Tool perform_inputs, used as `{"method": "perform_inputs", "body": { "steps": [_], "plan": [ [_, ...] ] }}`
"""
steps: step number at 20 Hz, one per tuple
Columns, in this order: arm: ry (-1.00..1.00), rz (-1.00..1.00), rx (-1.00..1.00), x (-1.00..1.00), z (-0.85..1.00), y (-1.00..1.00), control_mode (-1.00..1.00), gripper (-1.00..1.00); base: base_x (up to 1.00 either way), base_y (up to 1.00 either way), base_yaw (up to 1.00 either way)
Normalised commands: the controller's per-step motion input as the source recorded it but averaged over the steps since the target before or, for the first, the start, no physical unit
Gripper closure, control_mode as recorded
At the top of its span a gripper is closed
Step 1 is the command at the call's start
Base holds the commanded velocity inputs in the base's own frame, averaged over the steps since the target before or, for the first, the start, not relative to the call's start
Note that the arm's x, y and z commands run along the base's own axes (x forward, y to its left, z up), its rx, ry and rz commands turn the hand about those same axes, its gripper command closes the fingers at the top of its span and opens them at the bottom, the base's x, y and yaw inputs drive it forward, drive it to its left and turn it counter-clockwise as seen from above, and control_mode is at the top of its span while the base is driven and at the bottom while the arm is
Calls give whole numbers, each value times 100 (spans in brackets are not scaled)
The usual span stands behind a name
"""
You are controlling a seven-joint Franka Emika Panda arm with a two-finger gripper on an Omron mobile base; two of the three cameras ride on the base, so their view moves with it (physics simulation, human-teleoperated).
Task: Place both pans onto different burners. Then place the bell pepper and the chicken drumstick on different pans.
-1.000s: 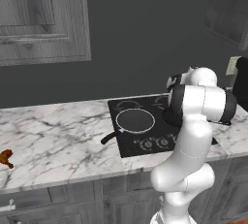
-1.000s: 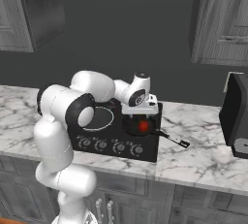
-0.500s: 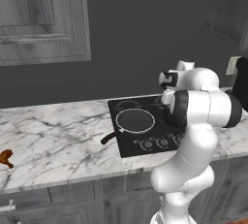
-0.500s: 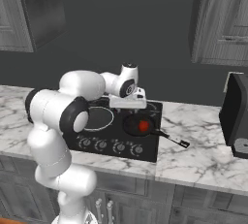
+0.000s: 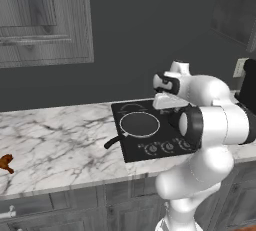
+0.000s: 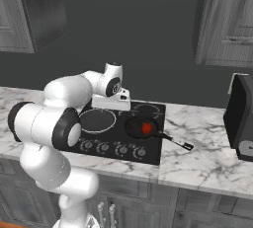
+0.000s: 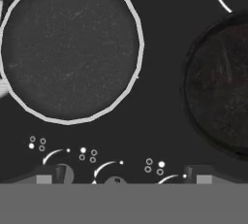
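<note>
On the black cooktop (image 6: 148, 153), two pans sit side by side on burners. The pale-rimmed pan (image 6: 97, 120) (image 5: 140, 124) (image 7: 72, 48) is on the left, and its handle (image 5: 112, 142) points off the cooktop's left edge. The dark pan (image 6: 136, 123) (image 7: 220, 87) on the right holds the red bell pepper (image 6: 146, 128). My gripper (image 6: 111, 108) (image 5: 166, 106) (image 7: 123, 177) hangs open and empty above the cooktop, between the two pans. The chicken drumstick (image 5: 5, 162) lies far left on the marble counter.
A row of knobs (image 6: 111, 148) runs along the cooktop's front. A dark appliance (image 6: 241, 118) stands on the counter at the right. Wall cabinets (image 5: 45, 20) hang above. Marble counter (image 5: 55, 145) stretches between the cooktop and the drumstick.
My hand has lifted off the dark pan and swung left toward the pale-rimmed pan, still open. The bell pepper stays in the dark pan.
</note>
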Motion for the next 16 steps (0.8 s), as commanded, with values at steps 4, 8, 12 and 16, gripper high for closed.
{"method": "perform_inputs", "body": {
  "steps": [4, 8, 12, 16],
  "plan": [
    [0, -8, 1, -51, 6, 82, -100, -100, 0, 0, 0],
    [0, -8, 0, -44, 2, 82, -100, -100, 0, 0, 0],
    [0, -9, 0, -29, 8, 88, -100, -100, 0, 0, 0],
    [0, -7, 0, -13, 17, 81, -100, -100, 0, 0, 0]
  ]
}}
